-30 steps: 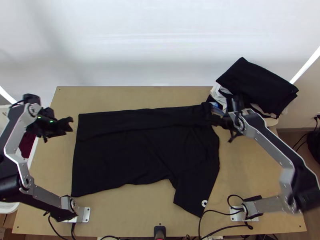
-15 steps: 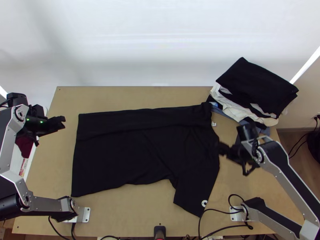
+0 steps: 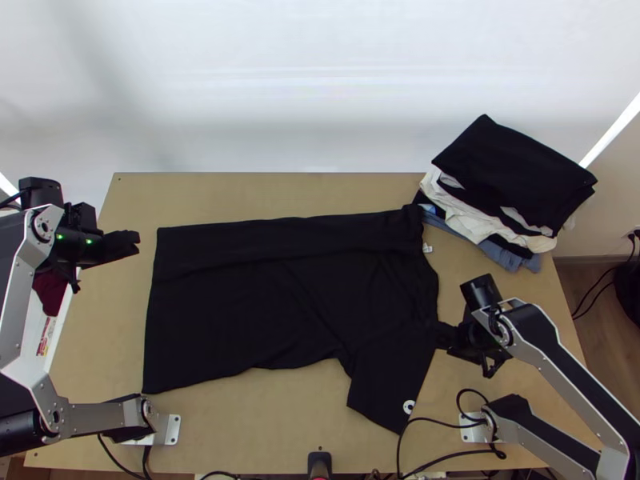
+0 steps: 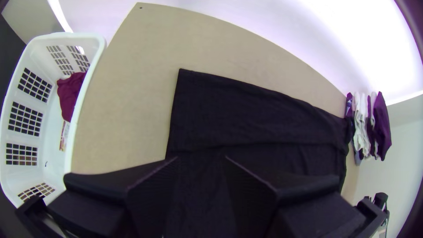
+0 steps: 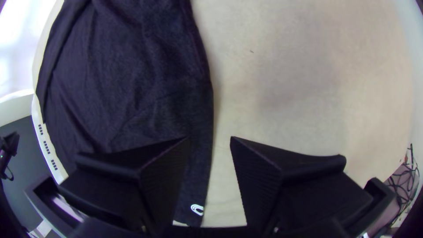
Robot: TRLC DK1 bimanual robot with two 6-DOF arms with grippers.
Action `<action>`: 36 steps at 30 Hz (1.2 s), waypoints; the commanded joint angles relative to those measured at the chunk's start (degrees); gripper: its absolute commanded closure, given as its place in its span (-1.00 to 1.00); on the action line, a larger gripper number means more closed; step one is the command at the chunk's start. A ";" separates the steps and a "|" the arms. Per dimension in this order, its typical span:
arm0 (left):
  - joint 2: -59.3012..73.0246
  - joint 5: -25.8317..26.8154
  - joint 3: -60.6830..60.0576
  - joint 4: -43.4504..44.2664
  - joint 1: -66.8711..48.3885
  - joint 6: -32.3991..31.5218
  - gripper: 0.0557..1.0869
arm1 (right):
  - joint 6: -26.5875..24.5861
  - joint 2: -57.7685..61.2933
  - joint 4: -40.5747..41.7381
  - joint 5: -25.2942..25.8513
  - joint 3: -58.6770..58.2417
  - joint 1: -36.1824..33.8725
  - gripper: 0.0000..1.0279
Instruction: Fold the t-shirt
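T-shirt: mid-table, far side folded in; near sleeve out, likely next.
Right gripper: wide over right edge, probably for a pinch.
Left gripper: wide near left hem, presumably ready.

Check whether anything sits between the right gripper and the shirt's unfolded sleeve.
Nothing visible stands between the right gripper and the t-shirt's sleeve. A black cable runs close by the sleeve's hem, off that path.

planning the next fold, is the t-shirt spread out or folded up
Partly folded: the t-shirt lies flat, its far side turned in as a long strip, while the near sleeve sticks out.
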 commanded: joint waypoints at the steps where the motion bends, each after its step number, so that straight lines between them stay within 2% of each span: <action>1: -1.14 0.06 1.49 -1.63 -0.53 1.27 -0.04 | -0.96 1.43 0.99 -1.19 -2.34 0.66 0.14; 9: -1.85 -0.03 1.67 -2.50 -1.32 2.06 -0.04 | -1.13 3.53 6.62 -1.63 -4.80 1.19 0.14; 17: -1.85 -0.03 1.40 -3.56 -1.85 2.41 -0.04 | -2.80 8.02 8.02 -2.77 -5.07 1.63 0.15; 18: -1.85 -0.03 1.40 -4.17 -1.93 3.03 -0.04 | -3.24 8.10 8.11 -2.86 -5.24 1.89 0.25; 21: -1.85 -0.03 0.96 -8.57 -3.25 8.12 -0.04 | -4.47 8.02 9.08 -2.77 -5.42 2.51 0.87; 22: -1.85 -0.11 0.26 -11.29 -3.78 11.29 -0.04 | -4.91 7.93 9.25 -2.77 -5.42 2.68 0.94; 26: -2.72 -4.42 -5.80 -15.42 -5.63 22.36 -0.04 | -5.70 7.67 9.34 -2.77 -5.51 3.12 0.94; 29: -3.60 -8.20 -10.99 -16.74 -6.59 28.25 -0.04 | -5.79 7.58 9.34 -2.77 -5.51 3.12 0.94; 36: -3.60 -17.43 -22.24 -22.46 -12.74 29.22 -0.06 | -5.79 6.96 9.34 -2.77 -5.60 2.94 0.94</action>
